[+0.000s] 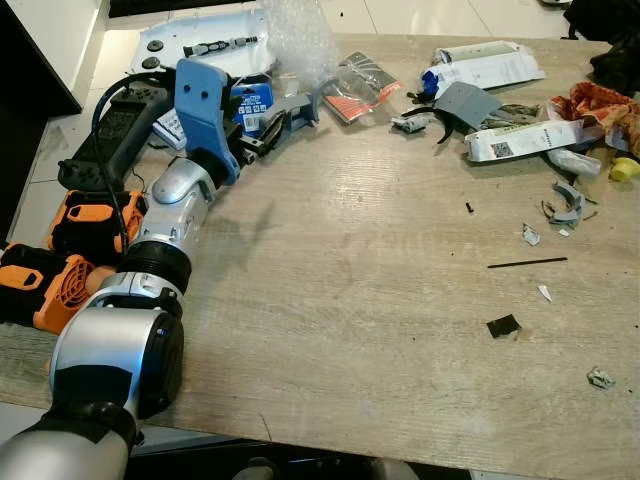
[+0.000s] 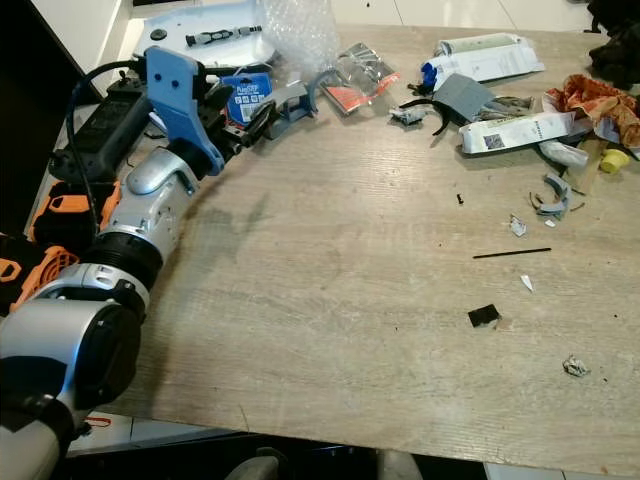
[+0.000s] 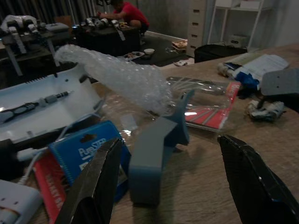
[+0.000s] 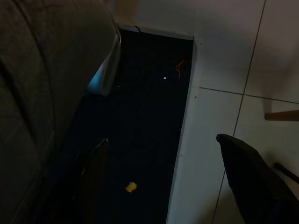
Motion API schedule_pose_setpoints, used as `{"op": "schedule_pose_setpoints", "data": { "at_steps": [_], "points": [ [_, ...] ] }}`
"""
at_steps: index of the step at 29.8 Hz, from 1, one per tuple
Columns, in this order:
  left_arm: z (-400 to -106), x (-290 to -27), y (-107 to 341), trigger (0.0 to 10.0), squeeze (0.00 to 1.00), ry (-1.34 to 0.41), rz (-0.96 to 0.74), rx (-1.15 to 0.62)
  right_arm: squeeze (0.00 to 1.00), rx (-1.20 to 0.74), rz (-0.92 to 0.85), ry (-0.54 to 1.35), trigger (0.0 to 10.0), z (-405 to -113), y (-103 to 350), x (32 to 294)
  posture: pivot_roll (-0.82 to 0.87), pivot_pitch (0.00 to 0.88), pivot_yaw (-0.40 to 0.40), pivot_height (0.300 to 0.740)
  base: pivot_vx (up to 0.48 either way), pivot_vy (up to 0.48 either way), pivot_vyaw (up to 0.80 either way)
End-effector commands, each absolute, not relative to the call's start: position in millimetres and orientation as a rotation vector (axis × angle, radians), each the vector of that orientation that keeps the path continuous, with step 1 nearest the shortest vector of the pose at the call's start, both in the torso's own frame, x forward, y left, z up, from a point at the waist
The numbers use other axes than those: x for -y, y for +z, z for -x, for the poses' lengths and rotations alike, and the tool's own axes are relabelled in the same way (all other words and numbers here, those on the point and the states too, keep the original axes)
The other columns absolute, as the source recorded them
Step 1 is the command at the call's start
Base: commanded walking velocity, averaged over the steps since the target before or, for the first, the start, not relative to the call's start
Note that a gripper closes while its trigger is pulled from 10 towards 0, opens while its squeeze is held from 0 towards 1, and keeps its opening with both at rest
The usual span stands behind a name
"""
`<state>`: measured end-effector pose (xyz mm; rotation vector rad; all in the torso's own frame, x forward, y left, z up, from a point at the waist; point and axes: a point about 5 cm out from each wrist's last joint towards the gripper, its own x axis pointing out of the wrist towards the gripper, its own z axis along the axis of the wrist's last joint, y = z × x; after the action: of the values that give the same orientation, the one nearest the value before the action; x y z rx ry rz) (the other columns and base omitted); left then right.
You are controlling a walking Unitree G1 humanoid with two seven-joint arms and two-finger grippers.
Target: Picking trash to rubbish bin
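Trash, a grey plastic piece, lies at the surface's far left between the open left hand's fingers; wide bare wood stretches nearer. Right hand hangs open over floor.

An orange tool and a black handheld game console are lying at the table's left edge, a white tray is sitting at its far corner, and a person in red is bending over a distant bench.
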<state>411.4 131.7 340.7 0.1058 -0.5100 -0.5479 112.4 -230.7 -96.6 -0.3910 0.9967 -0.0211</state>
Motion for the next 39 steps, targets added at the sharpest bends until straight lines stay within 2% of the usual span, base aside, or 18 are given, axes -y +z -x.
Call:
{"op": "schedule_pose_setpoints", "data": {
  "at_steps": [1, 4, 13, 16, 18, 19, 20, 22, 25, 28, 33, 35, 38, 39],
  "points": [
    [-412, -127, 336, 10.0, 0.00, -0.569, -0.149, 0.494, 0.00, -1.289, 0.384, 0.128, 10.0, -21, -120, 209, -0.24, 0.615, 0.151, 0.740, 0.000, 0.000, 0.00],
    [-412, -124, 335, 10.0, 0.00, -0.561, -0.203, 0.485, 0.00, -1.286, 0.382, 0.125, 10.0, -19, -120, 208, -0.24, 0.622, 0.153, 0.740, 0.000, 0.000, 0.00],
    [-413, -120, 335, 10.0, 0.00, -0.564, -0.218, 0.482, 0.00, -1.291, 0.385, 0.105, 10.0, -18, -120, 209, -0.25, 0.624, 0.153, 0.740, 0.000, 0.000, 0.00],
    [-412, -120, 335, 10.0, 0.00, -0.566, -0.224, 0.483, 0.00, -1.375, 0.403, 0.002, 10.0, -6, -118, 228, -0.25, 0.623, 0.153, 0.740, 0.000, 0.000, 0.00],
    [-412, -120, 335, 10.0, 0.00, -0.567, -0.231, 0.485, 0.00, -1.484, 0.341, -0.176, 10.0, 11, -114, 249, -0.25, 0.618, 0.152, 0.740, 0.000, 0.000, 0.00],
    [-412, -120, 335, 10.0, 0.00, -0.567, -0.231, 0.485, 0.00, -1.484, 0.341, -0.176, 10.0, 11, -114, 249, -0.25, 0.618, 0.152, 0.740, 0.000, 0.000, 0.00],
    [-412, -120, 336, 10.0, 0.00, -0.567, -0.235, 0.489, 0.00, -1.544, 0.212, -0.359, 10.0, 24, -111, 260, -0.25, 0.616, 0.153, 0.740, 0.000, 0.000, 0.00],
    [-412, -120, 336, 10.0, 0.00, -0.567, -0.235, 0.489, 0.00, -1.544, 0.212, -0.359, 10.0, 24, -111, 260, -0.25, 0.616, 0.153, 0.740, 0.000, 0.000, 0.00],
    [-412, -120, 337, 10.0, 0.00, -0.565, -0.238, 0.495, 0.00, -1.546, 0.104, -0.494, 10.0, 31, -109, 268, -0.25, 0.610, 0.152, 0.740, 0.000, 0.000, 0.00],
    [-412, -122, 337, 10.0, 0.00, -0.554, -0.242, 0.499, 0.00, -1.533, 0.111, -0.573, 10.0, 33, -105, 278, -0.25, 0.609, 0.152, 0.740, 0.000, 0.000, 0.00],
    [-412, -122, 339, 10.0, 0.00, -0.546, -0.248, 0.508, 0.00, -1.499, 0.213, -0.675, 10.0, 33, -97, 298, -0.24, 0.611, 0.158, 0.740, 0.000, 0.000, 0.00],
    [-411, -121, 341, 10.0, 0.00, -0.546, -0.255, 0.514, 0.00, -1.444, 0.252, -0.708, 10.0, 25, -93, 307, -0.24, 0.612, 0.160, 0.740, 0.000, 0.000, 0.00],
    [-411, -123, 342, 10.0, 0.00, -0.520, -0.291, 0.522, 0.00, -1.298, 0.282, -0.705, 10.0, -3, -87, 317, -0.24, 0.617, 0.161, 0.740, 0.000, 0.000, 0.00],
    [-411, -123, 342, 10.0, 0.00, -0.520, -0.291, 0.522, 0.00, -1.298, 0.282, -0.705, 10.0, -3, -87, 317, -0.24, 0.617, 0.161, 0.740, 0.000, 0.000, 0.00]
  ]
}}
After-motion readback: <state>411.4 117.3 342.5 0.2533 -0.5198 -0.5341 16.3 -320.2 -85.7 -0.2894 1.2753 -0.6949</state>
